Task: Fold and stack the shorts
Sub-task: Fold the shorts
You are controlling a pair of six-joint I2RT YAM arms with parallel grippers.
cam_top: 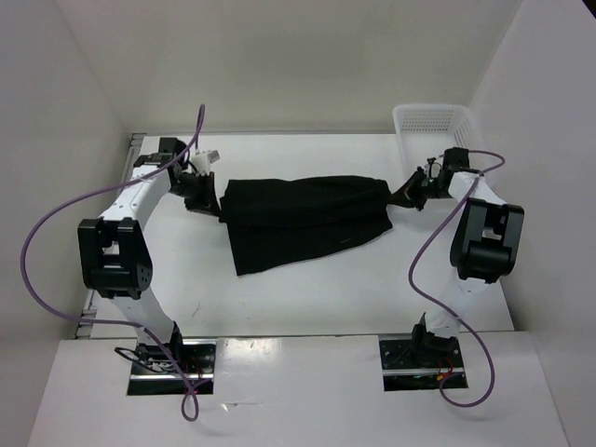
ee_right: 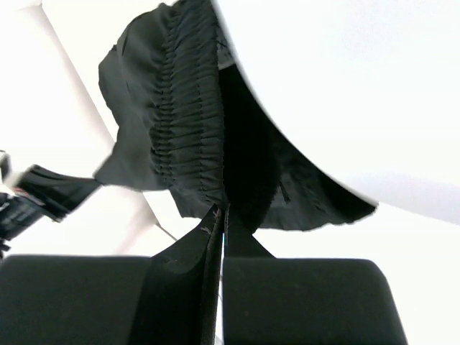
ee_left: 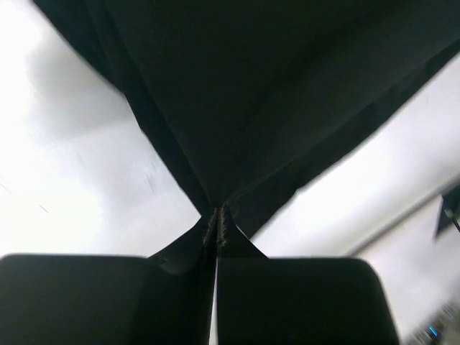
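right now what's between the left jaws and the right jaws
Only the black shorts, pinched at both ends; the top external view shows it.

- My left arm [cam_top: 140, 197] and right arm [cam_top: 468, 191]: white link shells; boxy black joint housings
- left purple cable [cam_top: 37, 233], right purple cable [cam_top: 421, 270]: one thin loop per arm, as I see it
- left gripper [ee_left: 217, 215], right gripper [ee_right: 219, 214]: matte black, flat, wedge-tipped fingers
- base plates [cam_top: 172, 365]: dark metal; small red-orange wires at the right one

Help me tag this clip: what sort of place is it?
Probably a robotics lab test cell: plain white walls boxing in a white table, two black-and-white robot arms bolted at its near edge.
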